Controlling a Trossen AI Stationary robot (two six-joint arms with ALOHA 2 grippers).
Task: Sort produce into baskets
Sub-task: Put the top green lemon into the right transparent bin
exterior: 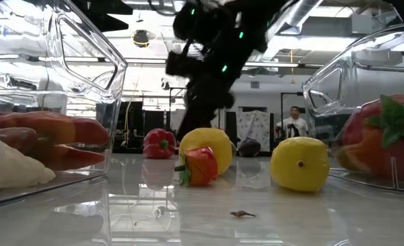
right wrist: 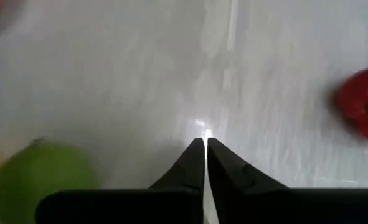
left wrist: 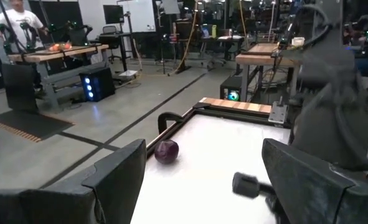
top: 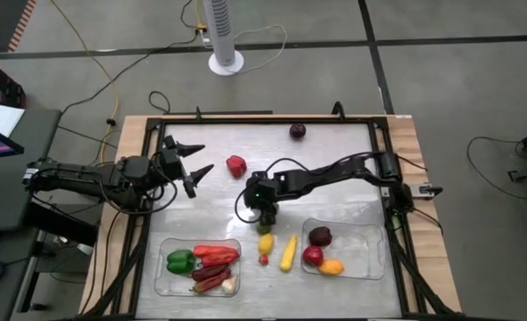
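A: The right gripper (right wrist: 205, 142) has its jaws pressed together on nothing; the green fruit (right wrist: 37, 177) sits just beside them on the counter (top: 334, 192).

B: Reopen, centre over it, then pinch. The left gripper (top: 194, 159) waits, jaws spread.

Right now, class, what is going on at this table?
A two-armed robot is sorting toy produce into two clear baskets. The right gripper is just above the table among loose pieces between the baskets, fingers shut and empty beside a green fruit. The left gripper waits open off to the left.
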